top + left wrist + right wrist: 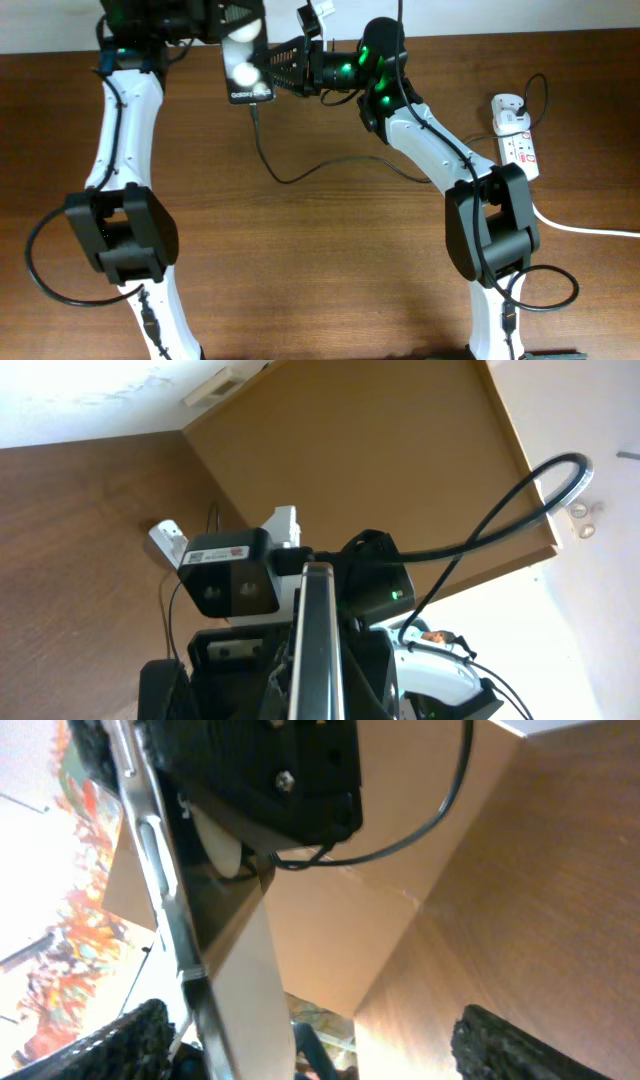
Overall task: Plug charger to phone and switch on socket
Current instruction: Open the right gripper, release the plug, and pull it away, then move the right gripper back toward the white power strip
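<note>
The black phone [247, 66] hangs above the table's far edge, its upper end clamped in my shut left gripper [242, 35]. In the left wrist view it runs edge-on [318, 640] up from between the jaws. The charger's thin black cable [300, 178] leaves the phone's lower end and trails across the table to the white adapter [508, 103], which sits in the socket [522, 150]. My right gripper [275, 68] stands open beside the phone's right edge. In the right wrist view its fingers [510, 1045] are wide apart and the phone [235, 980] lies close to the left one.
The brown table [330, 260] stretches toward the front. The socket's thick white cord [590, 228] runs off the right edge. Both arm bases stand near the front edge, left [120, 235] and right [490, 225]. The right arm reaches across the back middle.
</note>
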`<move>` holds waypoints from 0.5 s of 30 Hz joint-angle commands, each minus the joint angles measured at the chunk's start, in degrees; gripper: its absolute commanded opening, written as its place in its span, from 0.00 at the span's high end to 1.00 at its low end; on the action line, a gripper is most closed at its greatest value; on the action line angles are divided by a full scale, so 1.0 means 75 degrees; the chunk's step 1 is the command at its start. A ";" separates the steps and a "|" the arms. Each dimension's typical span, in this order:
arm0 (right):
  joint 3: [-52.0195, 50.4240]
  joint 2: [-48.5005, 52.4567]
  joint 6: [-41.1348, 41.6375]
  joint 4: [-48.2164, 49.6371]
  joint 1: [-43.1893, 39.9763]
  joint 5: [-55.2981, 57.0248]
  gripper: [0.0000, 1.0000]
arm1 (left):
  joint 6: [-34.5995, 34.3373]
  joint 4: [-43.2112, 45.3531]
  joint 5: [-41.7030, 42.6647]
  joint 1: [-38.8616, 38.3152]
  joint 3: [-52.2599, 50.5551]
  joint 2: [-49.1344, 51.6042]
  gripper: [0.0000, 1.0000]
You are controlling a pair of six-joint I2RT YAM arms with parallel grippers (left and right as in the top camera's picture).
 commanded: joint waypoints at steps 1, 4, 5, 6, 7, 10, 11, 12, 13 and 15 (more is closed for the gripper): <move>0.0117 -0.0070 -0.0157 0.0029 -0.0090 0.0079 0.01 | 0.0006 -0.0015 0.0274 0.0254 0.0023 -0.0061 1.00; 0.0117 -0.0070 -0.0385 0.0023 -0.0382 -0.0067 0.01 | 0.0006 -0.0012 0.0274 0.0428 0.0020 -0.0061 1.00; 0.0114 -0.0070 -0.0388 0.0023 -0.0507 -0.0117 0.02 | 0.0006 -0.0012 0.0271 0.0455 0.0023 -0.0061 1.00; 0.0117 -0.0070 -0.0417 0.0020 -0.0659 -0.0152 0.01 | 0.0006 -0.0012 0.0271 0.0475 0.0023 -0.0061 1.00; 0.0114 -0.0070 -0.0586 -0.0341 -0.0863 -0.0175 0.01 | 0.0006 -0.0012 0.0271 0.0478 0.0023 -0.0061 1.00; 0.0117 -0.0070 -0.2235 -0.3302 -0.1282 -0.0134 0.01 | 0.0006 -0.0012 0.0271 0.0478 0.0023 -0.0061 1.00; 0.0117 -0.0070 -0.2716 -0.4045 -0.1341 -0.0026 0.01 | 0.0006 -0.0012 0.0271 0.0478 0.0023 -0.0061 1.00; 0.0117 -0.0070 -0.3322 -0.4873 -0.1396 0.0178 0.01 | 0.0006 -0.0009 0.0271 0.0478 0.0023 -0.0061 1.00; 0.0117 -0.0085 -0.3926 -0.5764 -0.1431 0.0539 0.01 | 0.0006 -0.0009 0.0271 0.0478 0.0023 -0.0061 1.00; 0.0117 -0.0166 -0.5167 -0.7635 -0.1457 0.1647 0.01 | 0.0006 -0.0009 0.0271 0.0478 0.0023 -0.0061 1.00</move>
